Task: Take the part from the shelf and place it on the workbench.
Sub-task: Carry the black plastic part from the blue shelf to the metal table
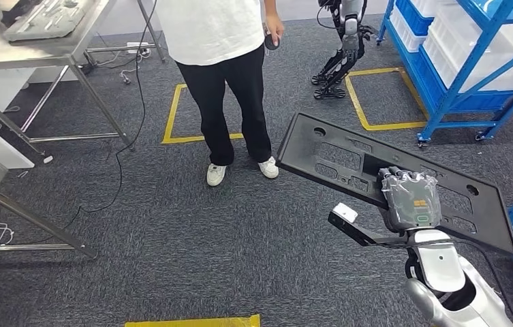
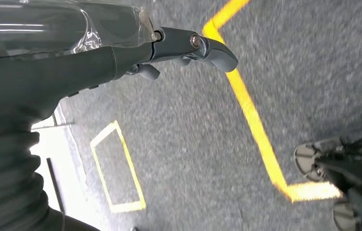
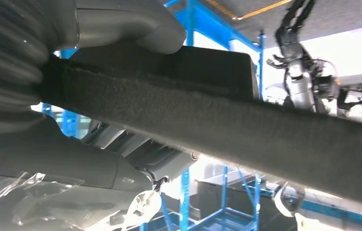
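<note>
The part (image 1: pixel 335 153) is a long, flat black plastic panel with cut-outs, held up over the grey carpet and tilted. My right hand (image 1: pixel 410 197), wrapped in clear film, grips the panel's near edge around its middle. The right wrist view has the panel's dark edge (image 3: pixel 265 130) running across the picture, clamped between the grey thumb (image 3: pixel 121 24) and the fingers below it. My left hand (image 2: pixel 121 53) hangs over the floor, its dark fingers (image 2: pixel 207 45) stretched out and holding nothing. A metal workbench (image 1: pixel 8 58) stands at the far left with a grey tray on it.
A person (image 1: pixel 233 88) in a white shirt and black trousers stands just ahead, left of the panel. Blue shelving (image 1: pixel 471 61) with white bins lines the right side. Another robot's legs (image 1: pixel 342 54) stand beyond. Yellow tape squares (image 1: pixel 172 116) mark the carpet.
</note>
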`<action>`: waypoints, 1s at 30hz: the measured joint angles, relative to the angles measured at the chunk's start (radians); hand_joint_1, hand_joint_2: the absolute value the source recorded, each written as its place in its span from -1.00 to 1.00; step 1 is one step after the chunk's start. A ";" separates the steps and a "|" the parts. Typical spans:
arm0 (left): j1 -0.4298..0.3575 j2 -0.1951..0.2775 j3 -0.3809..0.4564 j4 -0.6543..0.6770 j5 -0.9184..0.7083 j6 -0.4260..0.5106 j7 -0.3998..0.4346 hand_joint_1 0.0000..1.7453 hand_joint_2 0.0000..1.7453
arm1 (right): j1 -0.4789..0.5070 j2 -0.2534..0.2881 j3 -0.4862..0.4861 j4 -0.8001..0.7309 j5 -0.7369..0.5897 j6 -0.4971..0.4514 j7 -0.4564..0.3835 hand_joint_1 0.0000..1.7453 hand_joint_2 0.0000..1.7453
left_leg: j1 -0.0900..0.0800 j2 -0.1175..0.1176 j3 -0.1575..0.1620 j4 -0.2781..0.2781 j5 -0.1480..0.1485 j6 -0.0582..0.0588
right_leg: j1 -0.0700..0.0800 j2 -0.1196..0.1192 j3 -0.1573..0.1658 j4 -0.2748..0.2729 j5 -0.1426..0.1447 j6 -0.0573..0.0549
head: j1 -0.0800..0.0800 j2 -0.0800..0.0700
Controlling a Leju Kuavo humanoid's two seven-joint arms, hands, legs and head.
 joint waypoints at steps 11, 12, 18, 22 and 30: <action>-0.008 0.001 0.000 0.000 0.003 0.002 -0.014 -1.00 1.00 | 0.001 -0.002 -0.003 0.000 -0.007 0.011 0.004 1.00 1.00 | -0.046 0.040 0.213 -0.407 0.156 0.064 | 0.010 -0.014 -0.006 0.084 -0.084 0.014 | -0.001 0.000; -0.010 -0.001 0.000 0.000 0.003 0.000 -0.013 -1.00 1.00 | 0.002 -0.004 -0.003 0.000 -0.008 0.012 0.004 1.00 1.00 | -0.044 0.026 0.214 -0.407 0.156 0.066 | 0.010 0.010 -0.044 0.164 -0.120 0.015 | -0.001 0.000; -0.005 -0.006 -0.001 0.000 0.002 -0.004 -0.008 -1.00 1.00 | 0.010 -0.007 -0.004 0.000 -0.009 0.014 0.005 1.00 1.00 | -0.021 -0.060 0.218 -0.380 0.138 0.046 | -0.011 0.054 -0.059 0.134 -0.041 0.049 | -0.001 0.000; -0.005 -0.005 -0.001 0.000 0.002 -0.006 -0.005 -1.00 1.00 | 0.015 -0.008 -0.008 0.000 -0.014 0.013 0.008 1.00 1.00 | -0.015 -0.099 0.199 -0.350 0.126 0.028 | -0.021 0.091 0.002 -0.004 0.002 0.039 | -0.002 0.000; 0.001 -0.006 -0.002 0.000 0.002 -0.003 -0.006 -1.00 1.00 | 0.019 -0.007 -0.017 0.000 -0.020 0.006 0.012 1.00 1.00 | -0.006 -0.001 0.008 0.009 -0.016 0.008 | -0.002 0.001 0.017 -0.007 -0.008 0.005 | -0.003 0.000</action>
